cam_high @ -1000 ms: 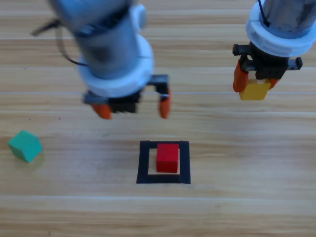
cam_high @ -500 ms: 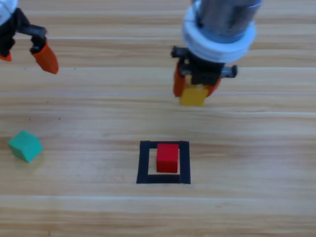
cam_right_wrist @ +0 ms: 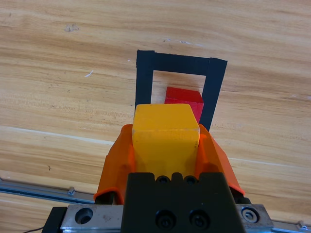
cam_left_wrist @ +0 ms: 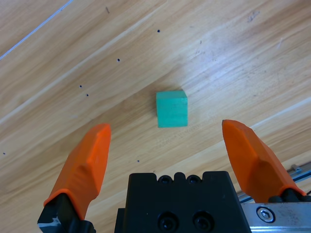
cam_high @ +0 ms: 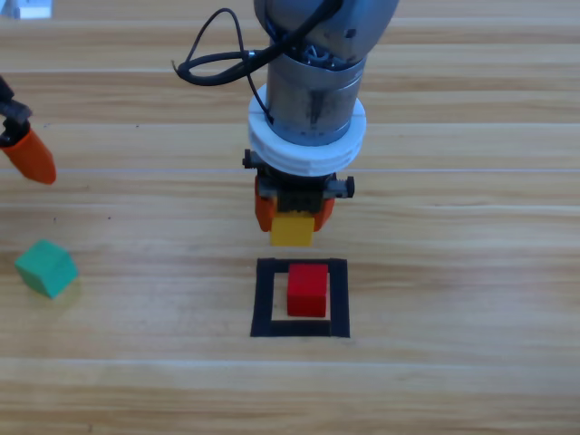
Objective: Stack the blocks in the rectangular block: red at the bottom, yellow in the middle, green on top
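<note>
The red cube (cam_high: 307, 289) (cam_right_wrist: 184, 99) sits inside the black tape square (cam_high: 265, 299) (cam_right_wrist: 144, 77) at the table's middle. Just behind the square, my right gripper (cam_high: 292, 220) (cam_right_wrist: 166, 145) hangs shut on the yellow cube (cam_high: 292, 229) (cam_right_wrist: 166, 136), above the table. The teal-green cube (cam_high: 45, 267) (cam_left_wrist: 172, 108) rests on the wood at the far left. My left gripper (cam_left_wrist: 167, 145) is open at the left edge, where only one orange fingertip (cam_high: 30, 154) shows in the high view; it is above the green cube, not touching it.
The right arm's grey body and a looping black cable (cam_high: 213, 56) fill the top middle. A metal rail (cam_right_wrist: 34, 188) runs along the table's edge in the right wrist view.
The right gripper has carried the yellow cube left and toward the front, from the back right to just behind the tape square. The left gripper withdrew to the left edge.
</note>
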`<control>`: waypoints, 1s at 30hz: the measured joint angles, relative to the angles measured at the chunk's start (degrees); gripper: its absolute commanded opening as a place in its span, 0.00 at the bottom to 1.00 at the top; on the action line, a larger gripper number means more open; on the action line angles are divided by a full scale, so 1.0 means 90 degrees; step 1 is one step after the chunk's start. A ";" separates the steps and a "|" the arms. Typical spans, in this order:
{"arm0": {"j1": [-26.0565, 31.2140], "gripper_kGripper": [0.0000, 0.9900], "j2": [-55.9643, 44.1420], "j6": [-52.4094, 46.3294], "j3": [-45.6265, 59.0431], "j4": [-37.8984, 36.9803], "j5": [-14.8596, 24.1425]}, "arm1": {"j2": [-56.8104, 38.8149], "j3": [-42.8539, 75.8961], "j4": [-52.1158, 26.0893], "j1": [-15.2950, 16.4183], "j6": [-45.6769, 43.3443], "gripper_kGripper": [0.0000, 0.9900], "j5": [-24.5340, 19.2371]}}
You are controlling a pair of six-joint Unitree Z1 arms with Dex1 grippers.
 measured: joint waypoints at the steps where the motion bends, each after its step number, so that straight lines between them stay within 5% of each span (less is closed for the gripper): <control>1: 0.0012 1.00 0.0014 0.0092 0.0022 -0.0016 0.0000 | 0.0007 -0.0019 0.0002 0.0000 0.0004 0.00 0.0000; 7: 0.0067 1.00 -0.0209 0.0449 0.1000 -0.0841 0.0168 | 0.0169 -0.0076 0.0042 0.0000 0.0092 0.00 0.0000; 14: 0.0076 1.00 -0.0434 0.0725 0.1226 -0.0865 0.0236 | 0.0265 -0.0034 0.0071 0.0003 0.0149 0.00 0.0000; 21: 0.0122 1.00 -0.0281 0.0484 0.1226 -0.1020 -0.0250 | 0.0265 0.0212 0.0072 0.0006 0.0232 0.00 0.0000; 30: 0.0141 1.00 0.0016 0.0615 0.1226 -0.1020 -0.0333 | 0.0265 0.0247 0.0072 0.0006 0.0290 0.00 0.0000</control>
